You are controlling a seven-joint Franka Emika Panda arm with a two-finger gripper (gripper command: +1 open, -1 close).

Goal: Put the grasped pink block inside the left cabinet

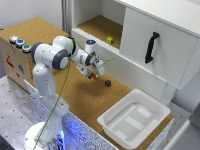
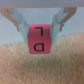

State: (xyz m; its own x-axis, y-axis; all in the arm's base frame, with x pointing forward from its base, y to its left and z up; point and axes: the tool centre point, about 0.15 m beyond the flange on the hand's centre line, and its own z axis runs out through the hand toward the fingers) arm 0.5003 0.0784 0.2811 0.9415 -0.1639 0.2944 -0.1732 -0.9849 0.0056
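Wrist view shows the pincer (image 2: 41,31) closed narrowly around the pink block (image 2: 40,39), fingers touching both sides.

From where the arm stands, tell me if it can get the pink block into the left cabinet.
Probably yes: the left cabinet stands open, only a yellow cube inside, and the pincer holds the pink block.

The arm (image 1: 52,60) reaches out bent at the elbow, its claw (image 1: 93,74) clamped shut on its load.
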